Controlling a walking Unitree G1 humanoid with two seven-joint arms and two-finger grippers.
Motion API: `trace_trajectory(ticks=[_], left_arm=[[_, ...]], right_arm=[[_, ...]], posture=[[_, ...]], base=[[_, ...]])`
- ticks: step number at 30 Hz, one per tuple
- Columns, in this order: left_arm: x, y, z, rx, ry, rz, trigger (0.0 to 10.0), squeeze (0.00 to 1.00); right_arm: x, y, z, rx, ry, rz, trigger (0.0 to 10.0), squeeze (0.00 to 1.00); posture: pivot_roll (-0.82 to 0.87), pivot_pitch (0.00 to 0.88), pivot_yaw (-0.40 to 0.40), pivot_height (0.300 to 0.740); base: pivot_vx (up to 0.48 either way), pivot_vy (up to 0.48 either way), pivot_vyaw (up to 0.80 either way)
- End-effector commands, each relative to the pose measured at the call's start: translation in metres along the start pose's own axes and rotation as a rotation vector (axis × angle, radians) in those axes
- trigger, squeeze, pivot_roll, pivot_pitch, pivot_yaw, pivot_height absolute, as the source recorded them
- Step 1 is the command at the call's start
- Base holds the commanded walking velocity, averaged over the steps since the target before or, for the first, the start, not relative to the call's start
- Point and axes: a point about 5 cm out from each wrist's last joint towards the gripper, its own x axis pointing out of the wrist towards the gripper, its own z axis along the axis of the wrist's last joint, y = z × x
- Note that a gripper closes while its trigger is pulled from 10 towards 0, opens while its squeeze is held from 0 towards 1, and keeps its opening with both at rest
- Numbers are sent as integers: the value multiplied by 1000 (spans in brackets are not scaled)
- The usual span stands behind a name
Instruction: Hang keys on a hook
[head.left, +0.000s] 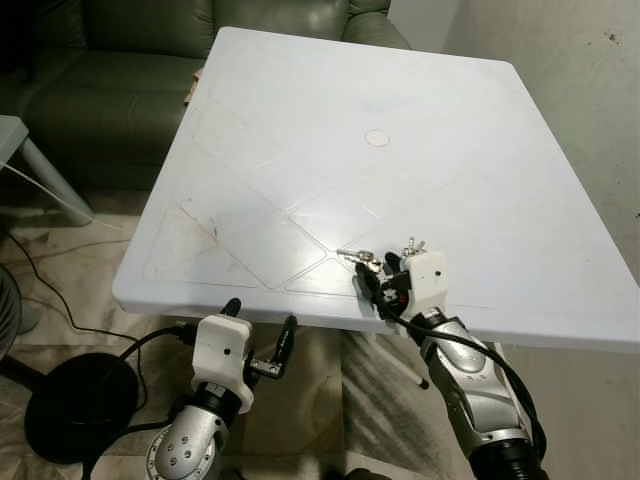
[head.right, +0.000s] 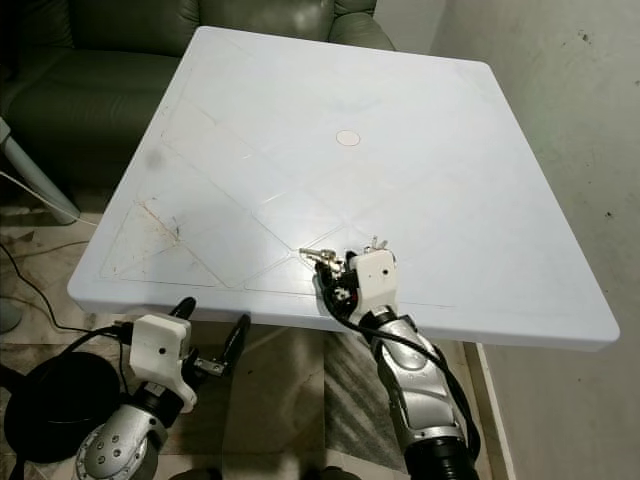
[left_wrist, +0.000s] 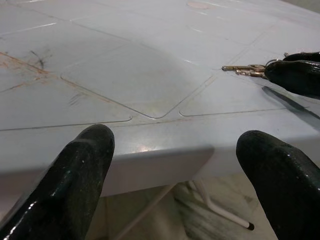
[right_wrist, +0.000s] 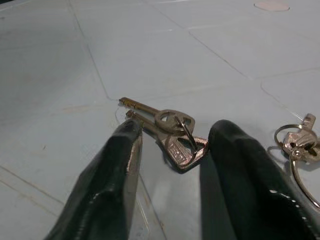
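Keys: flat on white table near its front edge, heads lying between the parted fingers of right gripper, blades pointing left and ahead, past the left finger's tip; attached ring and clasp just outside one finger. Right gripper: fingers narrowly apart, straddling the heads, nothing clamped yet. Left gripper: fingers wide, empty, at the table's edge, farther from the keys.

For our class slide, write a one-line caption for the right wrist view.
Right tool open over two keys lying flat on the white table, a key ring beside them.
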Motion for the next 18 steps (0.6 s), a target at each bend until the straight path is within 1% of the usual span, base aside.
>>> trace_trajectory(ticks=[1,7,8,18], left_arm=[[-2,-2,1,0,4,1,10000,0],[-3,-3,0,1,5,3,10000,0],[-3,-3,0,0,5,3,10000,0],[-3,-4,1,-3,4,1,10000,0]], right_arm=[[0,-2,-1,-3,4,-7,3608,0],[0,-2,-1,-1,4,-8,4157,0],[0,-2,-1,-1,2,-7,3765,0],[0,-3,-1,1,2,-13,4039,0]], posture=[[69,184,-95,740],[70,184,-96,740],[70,184,-96,740],[69,186,-96,740]], base=[[0,0,0],[0,0,0],[0,0,0],[0,0,0]])
